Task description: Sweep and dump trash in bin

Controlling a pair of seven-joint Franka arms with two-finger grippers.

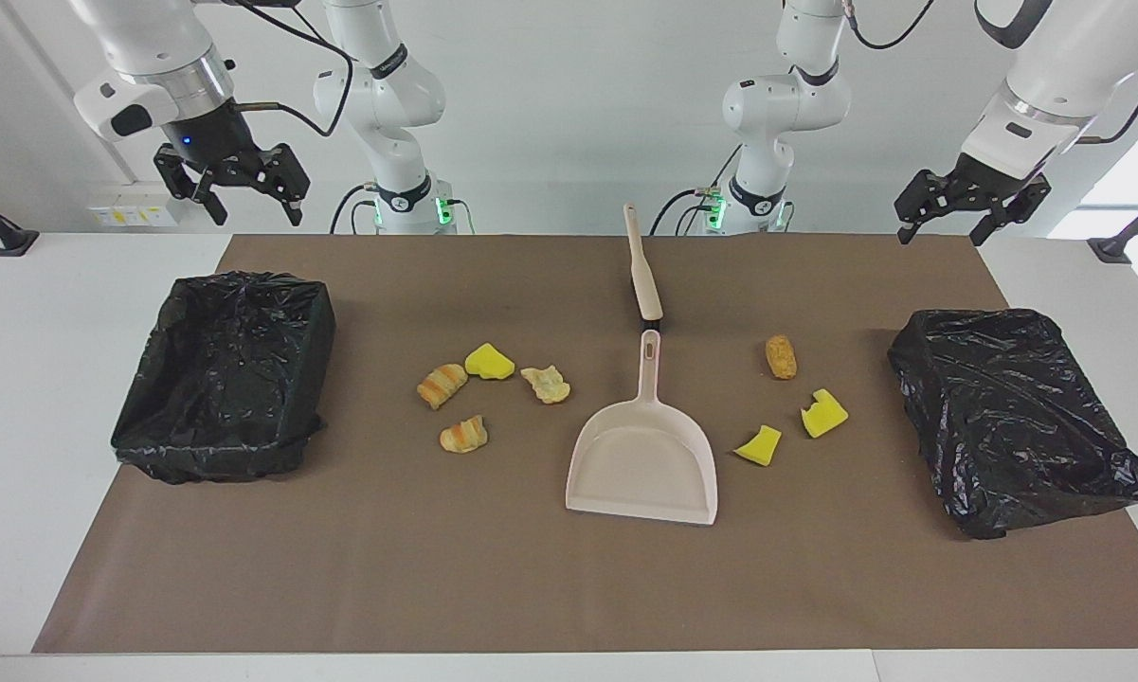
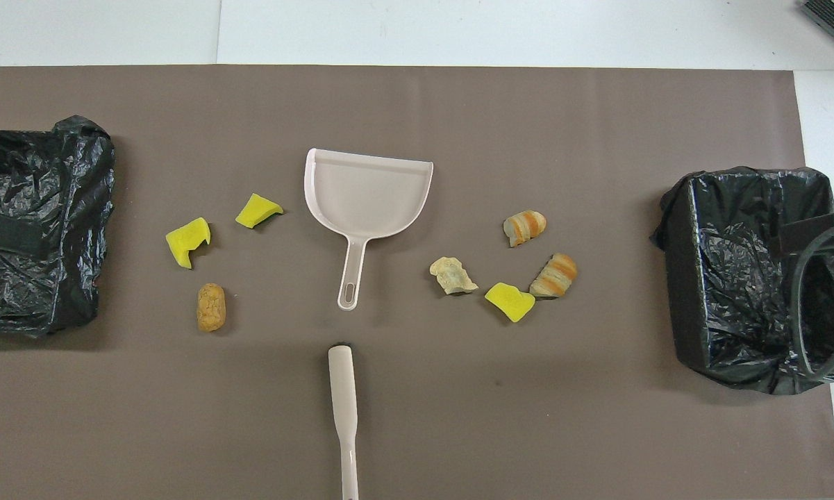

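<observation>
At the right arm's end you've got a bin [image 1: 227, 374]: boxy, lined w/ crinkly glossy black plastic, top open. The right gripper [image 1: 230, 189] hangs high over the table edge nr that bin, arm bent down from above, fingers spread, holding nothing.

Next, on the flat matte brown mat [image 1: 569, 587], four bits of trash [image 1: 488, 388] in a loose cluster between that bin and the dustpan: two ridged tan-orange croissant shapes, one nearer the robots [image 1: 442, 385] and one farther [image 1: 463, 435], a yellow sponge chunk [image 1: 489, 362], and a pale lumpy bread piece [image 1: 546, 384].

Mid-table: smooth beige plastic dustpan [image 1: 644, 464], flared scoop w/ raised rim, handle pointing at the robots. Brush [image 1: 642, 270] lies just nearer the robots, slim beige handle in line w/ the pan's, black bristles barely showing at its end; not touching the pan.

Then three more scraps toward the left arm's end: a bumpy orange-brown fried nugget [image 1: 781, 356], a yellow sponge wedge [image 1: 758, 446], and a green-backed yellow sponge [image 1: 823, 413].

A second black-bagged bin [image 1: 1014, 421], bag slumped and wrinkled. The left gripper [image 1: 971, 201] is raised nr the table's edge at that end, pointing down, fingers apart, empty.
</observation>
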